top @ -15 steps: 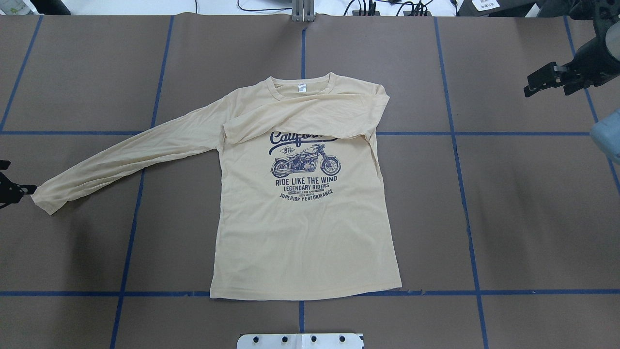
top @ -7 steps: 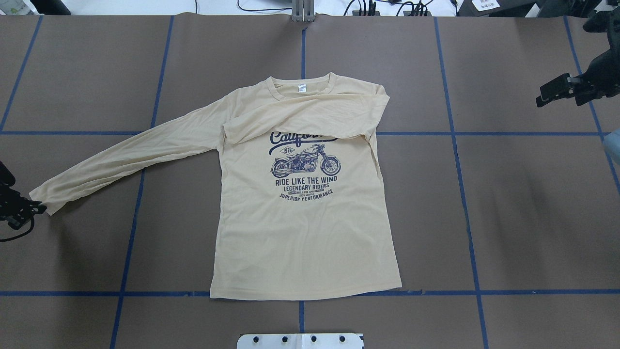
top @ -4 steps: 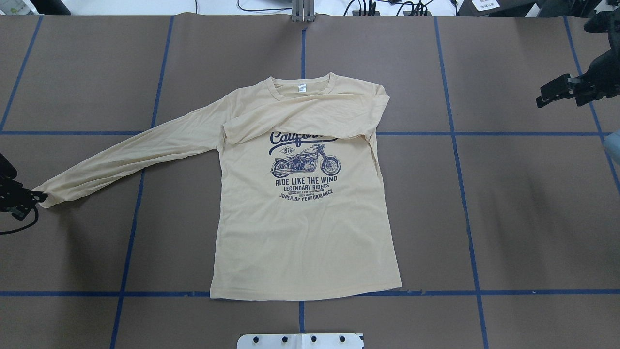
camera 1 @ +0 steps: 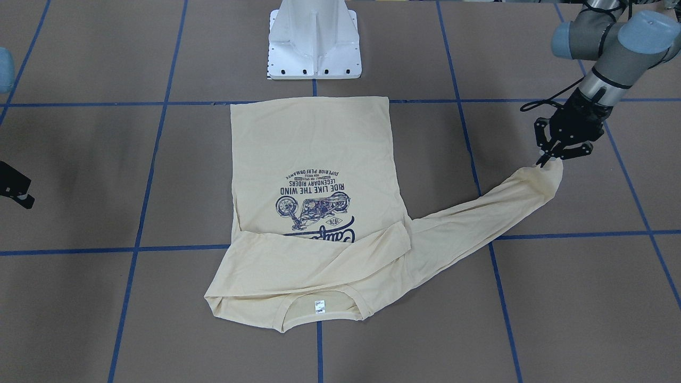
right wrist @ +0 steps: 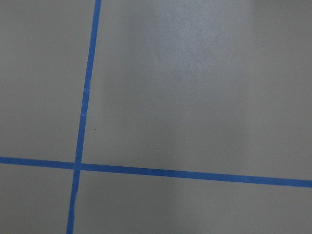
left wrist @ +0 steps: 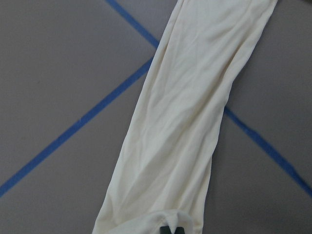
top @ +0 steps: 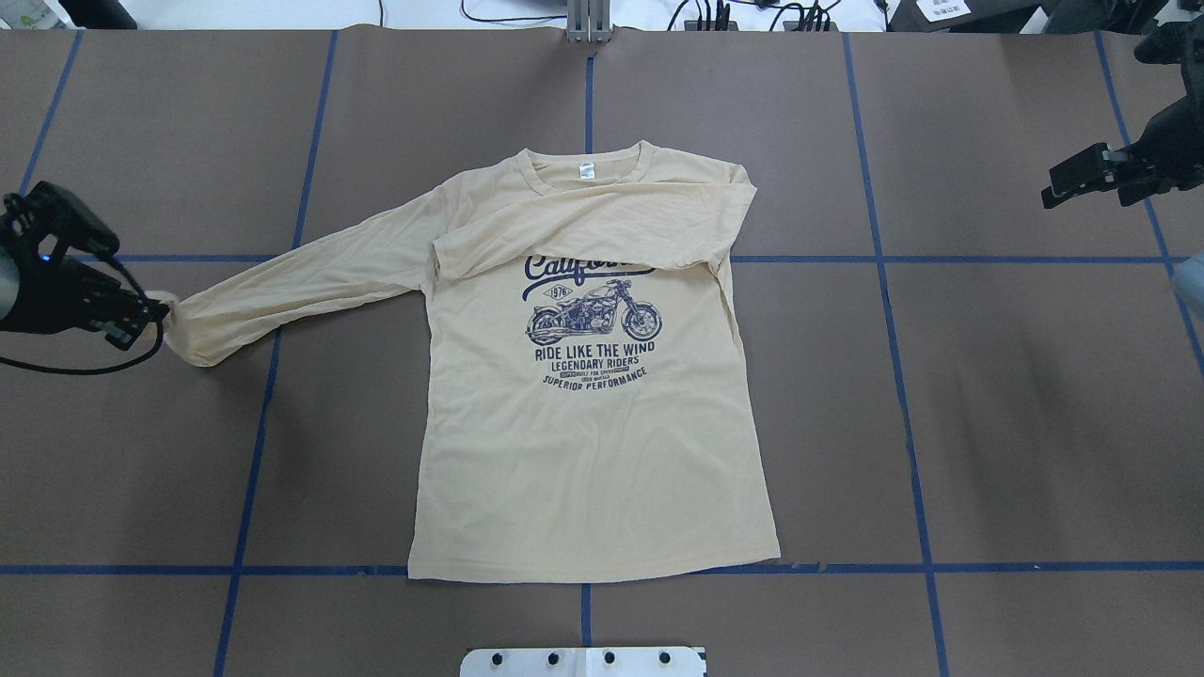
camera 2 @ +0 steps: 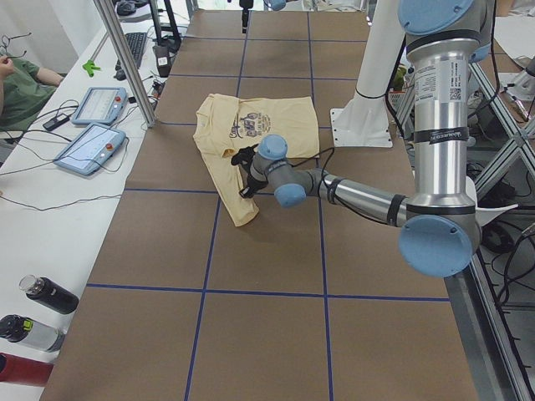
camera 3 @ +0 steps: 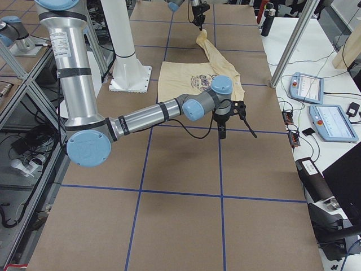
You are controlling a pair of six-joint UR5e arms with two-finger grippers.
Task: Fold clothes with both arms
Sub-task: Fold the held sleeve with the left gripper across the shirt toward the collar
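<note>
- Left gripper (top: 149, 315): jaws clamped on the cuff of the T-shirt (top: 583, 451) sleeve (top: 310, 277), lifted off the table (top: 1016, 423).
- Right gripper (top: 1058, 186): jaws apart, empty, well apart from the fabric.
- T-shirt: thin, cream-yellow, print up, flat mid-table; other sleeve (top: 602, 226) folded across chest.

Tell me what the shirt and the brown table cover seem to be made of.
The shirt looks like thin, matte knit fabric, perhaps cotton: it drapes and wrinkles. The table cover seems matte brown paper or card: flat, without shine. The blue lines look like tape.
</note>
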